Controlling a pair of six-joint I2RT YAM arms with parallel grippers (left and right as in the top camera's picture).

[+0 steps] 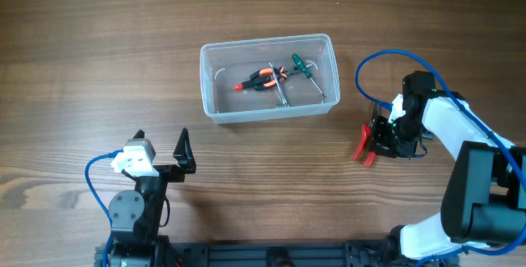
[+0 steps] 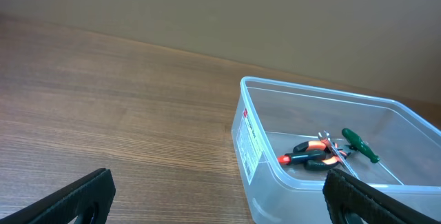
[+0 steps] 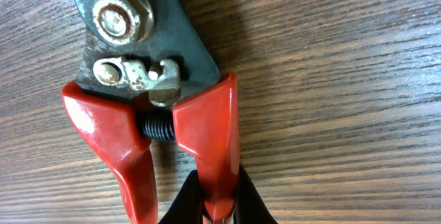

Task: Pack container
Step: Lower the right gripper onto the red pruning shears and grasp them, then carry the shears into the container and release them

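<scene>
With the container [image 1: 205, 94] mid-bench [image 1: 99, 45] holding pliers [image 1: 263, 78] and a green screwdriver [image 1: 301, 66], the right gripper [image 1: 376, 142] clamped its fingers on the red-handled snips [image 1: 362, 145] nearby, the left gripper [image 1: 162, 148] idling wide, so lifting them over the rim seemingly came next.

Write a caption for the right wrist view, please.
Right gripper pinching one handle of red-handled snips lying on the wooden table.

Brown wood-grain desk [image 1: 99, 53], clear colourless container [image 1: 210, 94].
Inside the container: orange-and-black pliers [image 1: 261, 80] and a green-handled screwdriver [image 1: 301, 66]. Right of the container: glossy red-handled cutters [image 1: 362, 145] with dark grey steel, and the black right end effector [image 3: 219, 207].
</scene>
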